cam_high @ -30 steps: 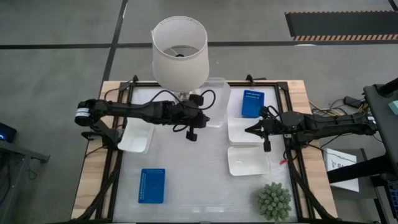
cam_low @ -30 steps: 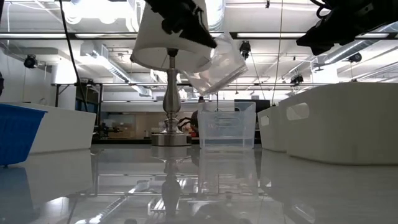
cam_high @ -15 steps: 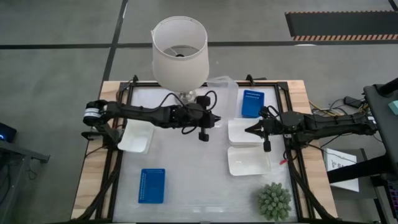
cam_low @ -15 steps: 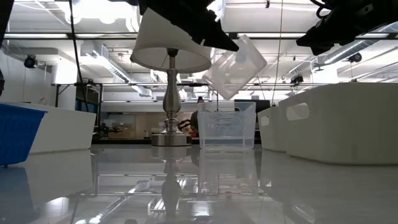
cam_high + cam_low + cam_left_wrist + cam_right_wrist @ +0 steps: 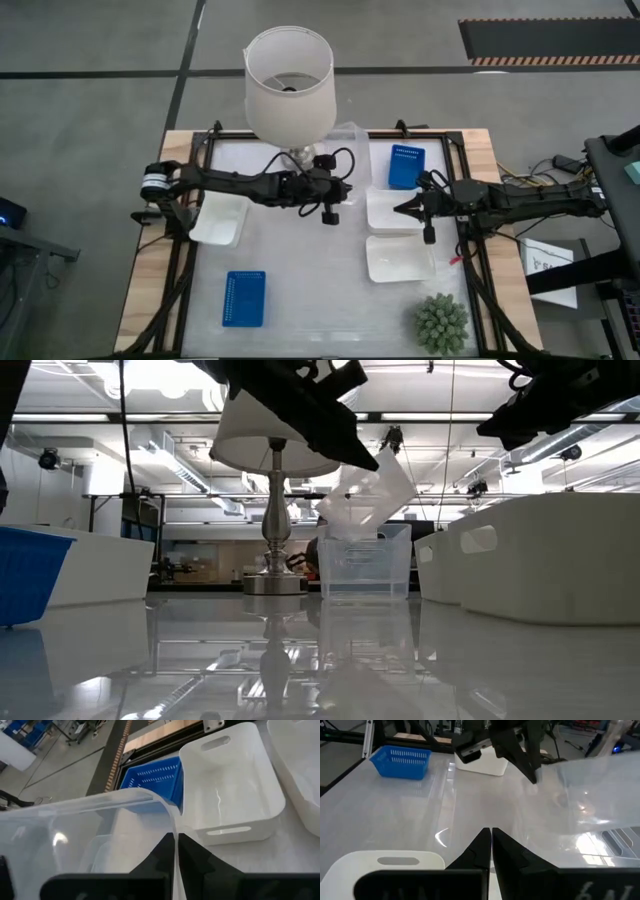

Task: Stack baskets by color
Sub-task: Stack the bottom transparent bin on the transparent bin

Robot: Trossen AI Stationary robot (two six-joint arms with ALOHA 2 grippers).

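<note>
Left pincer clamped on tilted clear basket's wall, held off the worktop above a second clear basket beside the lamp; right pincer shut, empty, over white baskets.

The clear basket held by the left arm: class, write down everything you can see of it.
The clear basket is a see-through plastic tray with rounded corners and a thin rim. The left gripper is shut on one wall of it, with one finger on each side. It hangs tilted in the air beside the lamp, above a second clear basket that stands on the table. Whether the two clear baskets touch cannot be told. It is empty.
</note>
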